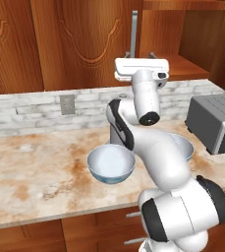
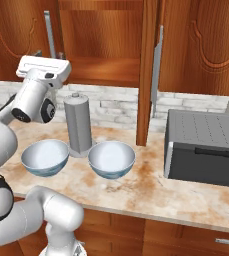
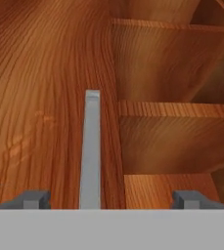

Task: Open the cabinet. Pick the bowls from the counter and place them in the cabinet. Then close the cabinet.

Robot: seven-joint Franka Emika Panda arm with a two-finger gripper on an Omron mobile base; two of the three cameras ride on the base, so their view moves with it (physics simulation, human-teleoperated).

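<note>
The cabinet point(image 2: 103, 45) hangs above the counter point(image 1: 40, 172); its right door point(image 2: 148, 75) is swung out edge-on and one wooden shelf point(image 3: 177, 108) shows inside. My gripper point(image 3: 112, 199) is open at the left door's silver bar handle point(image 3: 91, 151), which rises between the fingertips point(image 3: 33, 199) without touching them. The gripper point(image 1: 139, 56) is raised at the cabinet's bottom edge, below the handle point(image 1: 134, 32). Two bowls rest on the counter: one bowl point(image 1: 111, 162) to the left of my arm, the other bowl point(image 1: 185, 147) partly hidden behind it. In the right base view the gripper point(image 2: 49, 54) is above the bowls point(image 2: 45, 156) point(image 2: 111, 158).
A grey upright cylinder point(image 2: 78, 122) stands between and behind the bowls. A grey box-shaped appliance point(image 2: 206, 147) sits on the counter's right end. A wall outlet point(image 1: 67, 104) is set in the pale brick backsplash. Drawers with short handles point(image 1: 133, 214) run under the counter edge.
</note>
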